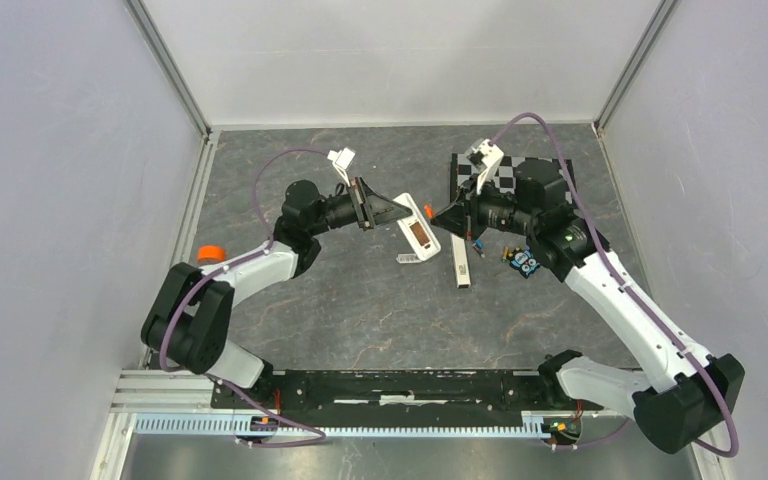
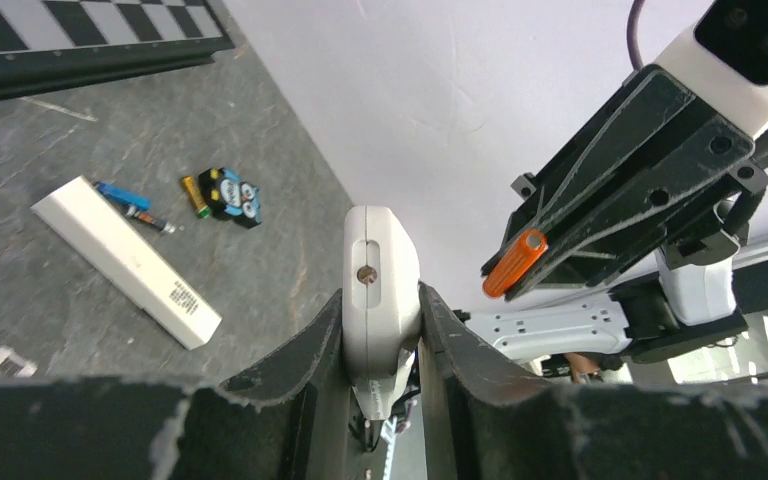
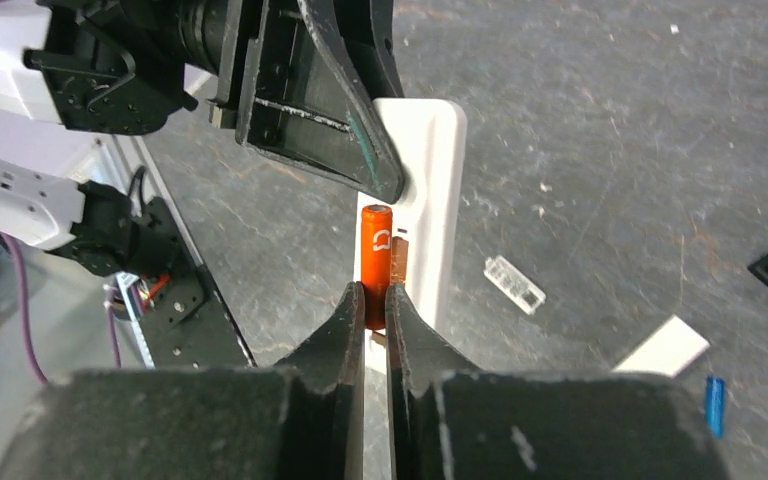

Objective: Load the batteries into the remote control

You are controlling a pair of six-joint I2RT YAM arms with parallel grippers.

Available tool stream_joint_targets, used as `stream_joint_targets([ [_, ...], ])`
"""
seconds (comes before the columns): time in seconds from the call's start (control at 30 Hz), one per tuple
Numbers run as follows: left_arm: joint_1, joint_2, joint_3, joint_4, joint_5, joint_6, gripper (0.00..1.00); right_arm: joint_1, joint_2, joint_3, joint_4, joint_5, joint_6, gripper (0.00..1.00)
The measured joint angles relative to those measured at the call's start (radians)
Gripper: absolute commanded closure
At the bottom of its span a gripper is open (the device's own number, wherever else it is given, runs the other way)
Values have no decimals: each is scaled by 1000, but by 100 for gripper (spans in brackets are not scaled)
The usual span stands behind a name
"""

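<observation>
Battery at remote control recess

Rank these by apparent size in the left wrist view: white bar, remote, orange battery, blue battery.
1-2. The white bar and the remote look about alike. The remote sits much nearer the camera and is partly hidden, so I won't rank them.
3. The orange battery.
4. The blue battery, smallest, though it lies farther away.
</observation>
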Motion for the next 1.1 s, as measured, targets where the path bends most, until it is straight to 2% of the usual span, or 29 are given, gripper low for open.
stream_joint_targets([
  [0.17, -24, 91, 0, 146, -1, -92, 98, 77, 65, 124, -183, 132, -66, 96],
  [0.47, -33, 142, 0, 198, -4, -134, 98, 161, 142, 248, -412, 340, -130, 96],
  [0.67, -33, 144, 0, 214, -19, -143, 98, 186, 149, 248, -477, 368, -135, 95],
  [1.1, -45, 153, 0, 277, -23, -171, 98, 209, 175, 248, -489, 389, -103, 90],
])
